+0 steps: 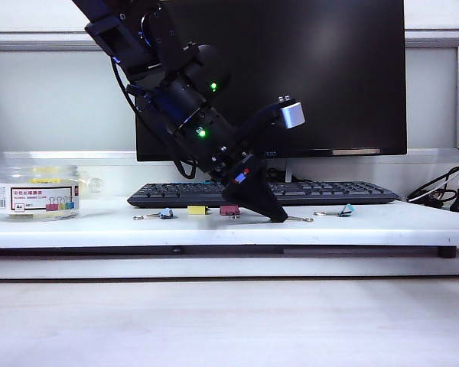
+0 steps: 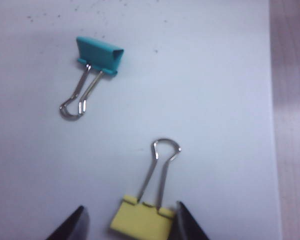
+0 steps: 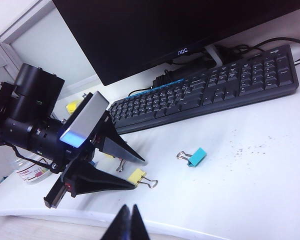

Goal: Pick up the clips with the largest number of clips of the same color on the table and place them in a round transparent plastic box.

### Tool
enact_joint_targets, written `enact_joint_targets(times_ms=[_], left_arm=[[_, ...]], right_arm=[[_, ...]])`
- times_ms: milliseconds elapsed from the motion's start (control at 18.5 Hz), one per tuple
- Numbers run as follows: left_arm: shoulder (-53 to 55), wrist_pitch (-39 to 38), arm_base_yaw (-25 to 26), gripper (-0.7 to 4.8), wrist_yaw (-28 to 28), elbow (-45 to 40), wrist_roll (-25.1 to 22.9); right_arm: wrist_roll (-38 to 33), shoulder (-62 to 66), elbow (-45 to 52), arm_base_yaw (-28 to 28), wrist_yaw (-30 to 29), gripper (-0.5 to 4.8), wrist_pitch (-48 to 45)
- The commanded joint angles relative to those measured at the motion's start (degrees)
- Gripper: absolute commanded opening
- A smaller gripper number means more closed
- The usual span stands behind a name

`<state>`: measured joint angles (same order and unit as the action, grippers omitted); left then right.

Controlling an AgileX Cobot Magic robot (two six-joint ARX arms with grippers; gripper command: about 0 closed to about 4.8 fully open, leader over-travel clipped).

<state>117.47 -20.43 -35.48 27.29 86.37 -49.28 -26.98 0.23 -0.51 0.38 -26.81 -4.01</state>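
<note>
A yellow clip (image 2: 142, 221) lies on the white table between the fingers of my left gripper (image 2: 131, 206), its wire handles pointing away from the gripper. One finger (image 2: 190, 226) touches the clip's side; the other (image 2: 72, 227) stands apart from it, so the gripper is open around the clip. In the exterior view the left gripper (image 1: 274, 216) is down at the table, right of a second yellow clip (image 1: 196, 209). The round transparent plastic box (image 1: 34, 191) stands far left. My right gripper (image 3: 130, 225) is shut and empty, off the table's front edge.
A teal clip (image 2: 100, 54) lies just beyond the yellow one. A blue clip (image 1: 166, 214) and a pink clip (image 1: 229, 209) lie left of the left gripper. A black keyboard (image 1: 321, 191) and monitor (image 1: 329, 76) stand behind. Cables (image 1: 444, 195) run at the right.
</note>
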Motion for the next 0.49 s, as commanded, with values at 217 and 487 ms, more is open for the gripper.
enact_joint_targets(times_ms=[217,487], left_arm=[[0.61,-3.30,-0.07,2.09,-0.15,-0.22,0.02],[0.61,-5.07,-0.07,2.09,1.70,-0.22,0.15]], right_arm=[[-0.04,-0.11,0.15,0.00,-0.11,-0.01,-3.23],[-0.04,-0.11,0.15,0.00,-0.13,-0.01,-3.48]])
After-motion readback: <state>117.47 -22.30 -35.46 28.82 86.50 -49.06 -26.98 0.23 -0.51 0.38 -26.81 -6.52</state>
